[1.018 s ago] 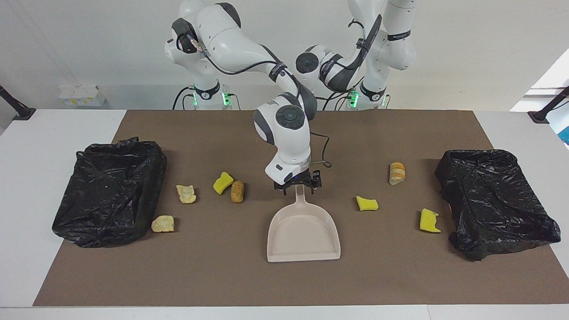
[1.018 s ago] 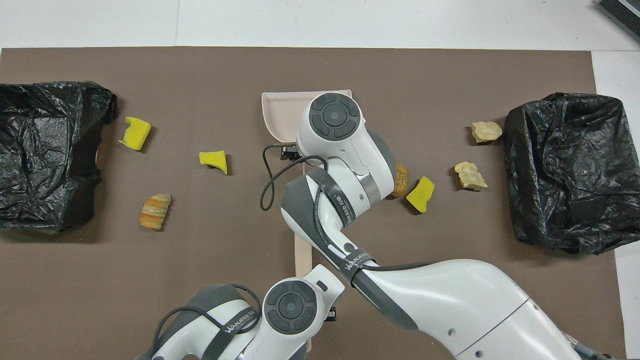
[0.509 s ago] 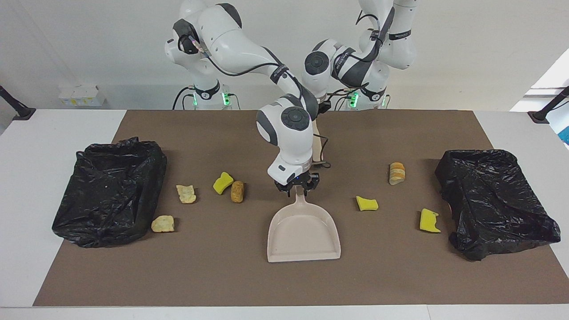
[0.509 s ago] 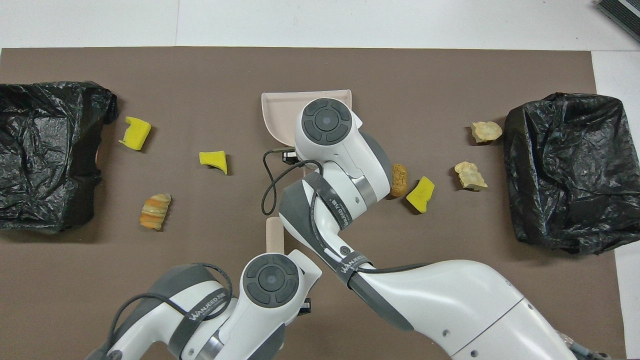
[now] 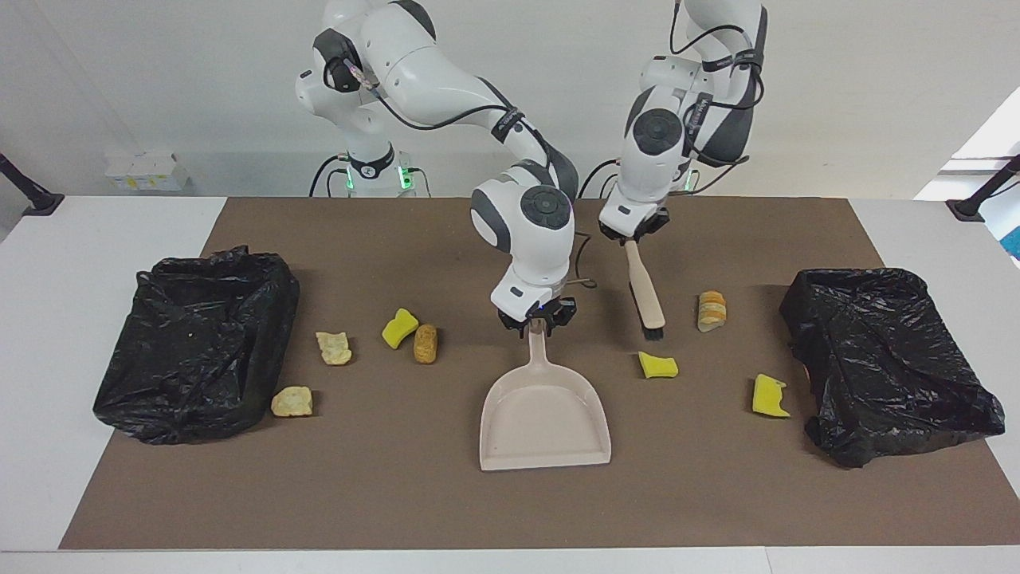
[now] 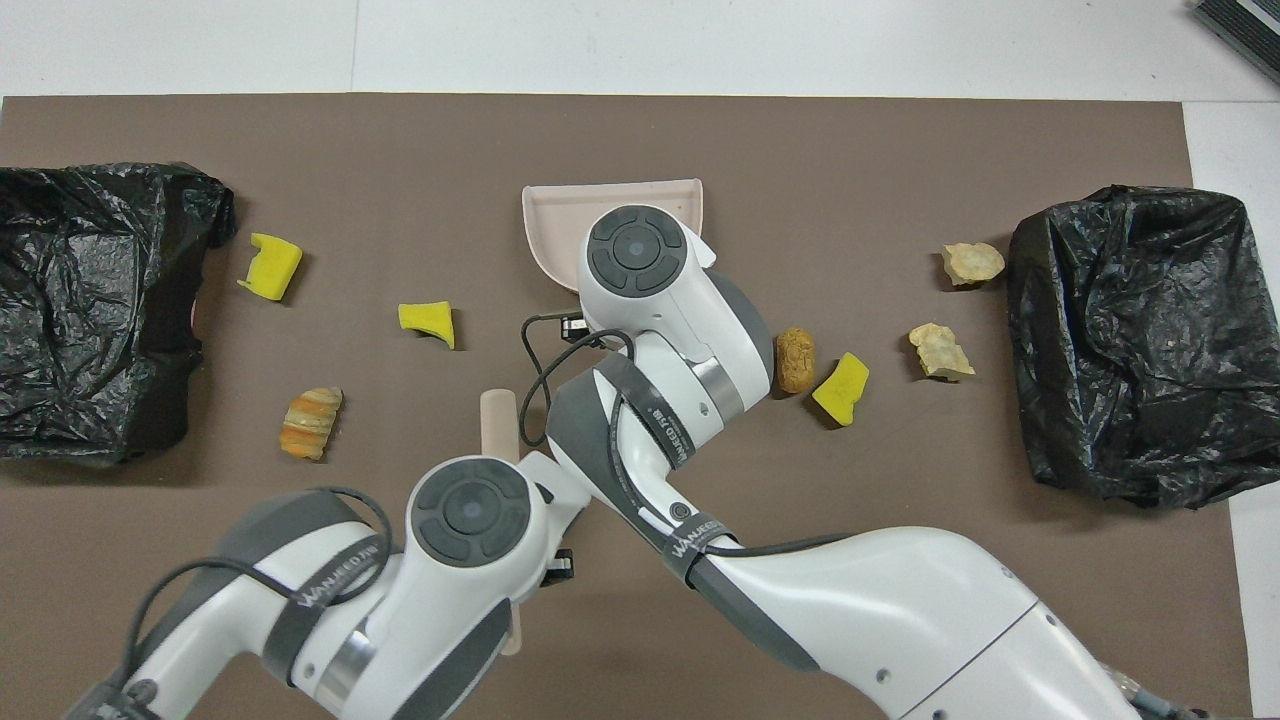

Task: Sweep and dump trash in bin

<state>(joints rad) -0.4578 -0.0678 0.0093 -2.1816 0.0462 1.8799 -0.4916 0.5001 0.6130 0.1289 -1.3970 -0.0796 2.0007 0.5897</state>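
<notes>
Left gripper (image 5: 634, 237) clamps the brush (image 5: 647, 296) handle; right gripper (image 5: 538, 320) is still closing around the dustpan (image 5: 545, 418) handle (trash untouched).

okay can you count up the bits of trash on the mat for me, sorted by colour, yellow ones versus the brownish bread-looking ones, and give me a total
Yellow sponge chunks: 3
Tan or golden-brown bread-like pieces: 4
Total: 7, all lying on the brown mat, none in the dustpan or either black bin.
</notes>
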